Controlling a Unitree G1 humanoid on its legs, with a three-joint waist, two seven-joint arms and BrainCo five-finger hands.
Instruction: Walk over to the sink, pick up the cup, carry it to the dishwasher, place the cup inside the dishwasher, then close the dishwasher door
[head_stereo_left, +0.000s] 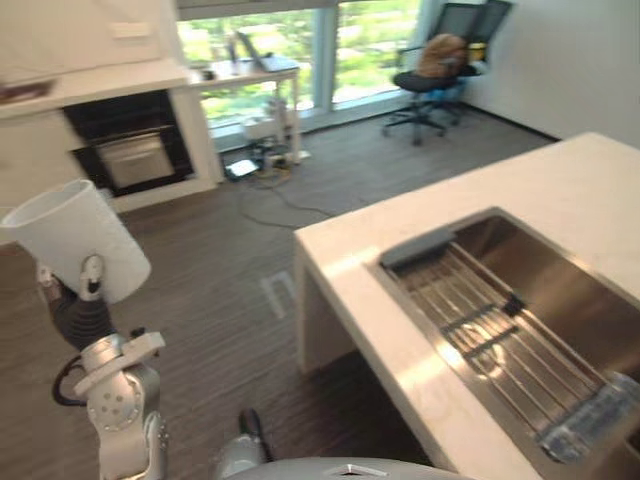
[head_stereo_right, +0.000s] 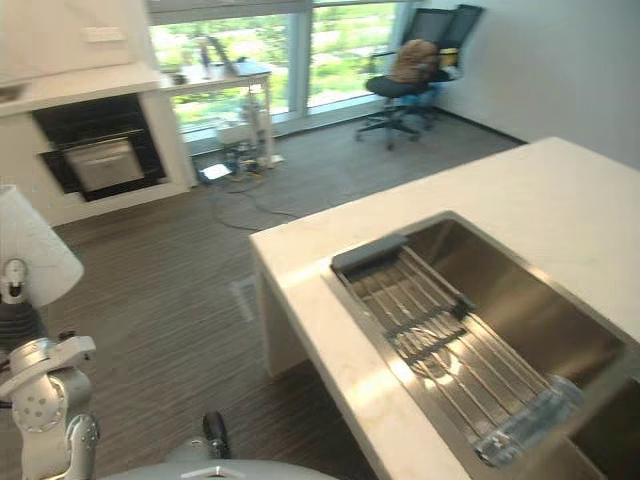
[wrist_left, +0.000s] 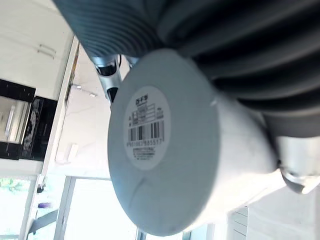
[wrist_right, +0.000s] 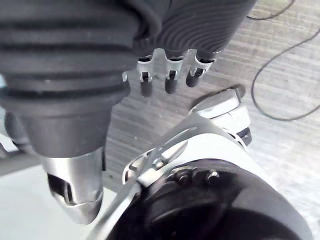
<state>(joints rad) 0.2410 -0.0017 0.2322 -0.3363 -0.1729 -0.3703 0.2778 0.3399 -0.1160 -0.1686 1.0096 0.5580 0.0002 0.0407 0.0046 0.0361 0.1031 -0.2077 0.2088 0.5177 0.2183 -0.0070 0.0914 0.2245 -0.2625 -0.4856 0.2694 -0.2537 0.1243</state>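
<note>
My left hand is raised at the left of the head views, shut on a white cup. The cup tilts with its open rim up and to the left. In the left wrist view its round labelled bottom faces the camera, with the hand's cover wrapped over its side. The steel sink is set in the pale counter on the right. The dishwasher is a dark recess with a steel front in the far wall at the left. My right hand hangs over the floor, fingers relaxed and holding nothing.
A wire rack lies in the sink. Striped dark floor stretches between the counter and the far wall. An office chair and a small desk stand by the windows. Cables trail on the floor below the desk.
</note>
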